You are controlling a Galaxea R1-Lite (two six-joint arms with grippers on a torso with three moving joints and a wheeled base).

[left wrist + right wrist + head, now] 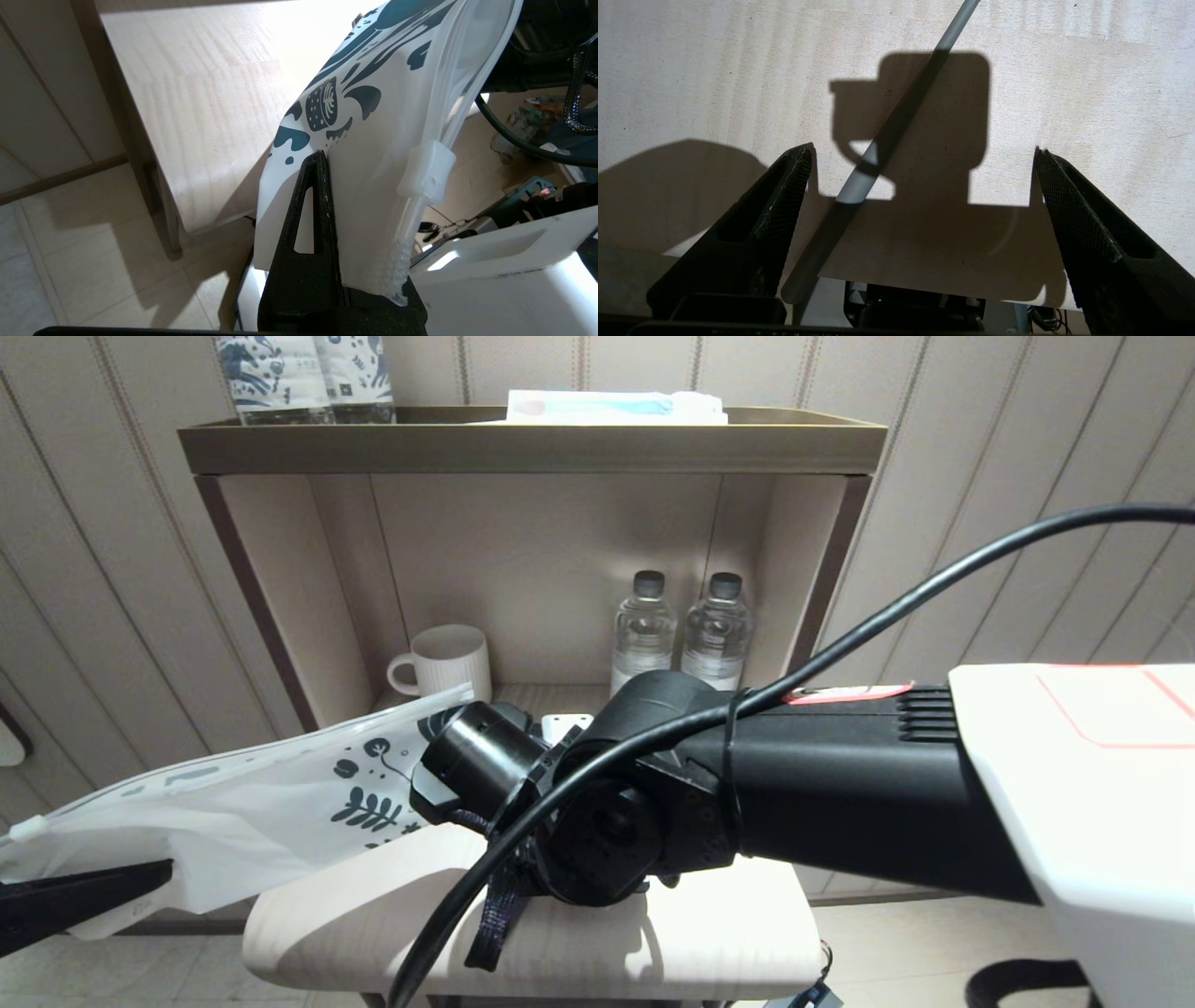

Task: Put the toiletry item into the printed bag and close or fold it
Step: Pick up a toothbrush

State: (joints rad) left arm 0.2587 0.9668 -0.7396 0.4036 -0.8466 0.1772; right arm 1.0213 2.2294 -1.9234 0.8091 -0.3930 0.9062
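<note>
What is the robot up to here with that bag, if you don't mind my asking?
The left gripper is shut on one end of the printed bag, holding it up beside the pale wooden table. The right gripper hangs open just above the table, with the grey toothbrush lying on the tabletop between its fingers. The toothbrush is not yet picked up, so nothing has gone into the bag.

Left gripper fingers pinched closed (low left), right gripper fingers spread wide
</note>
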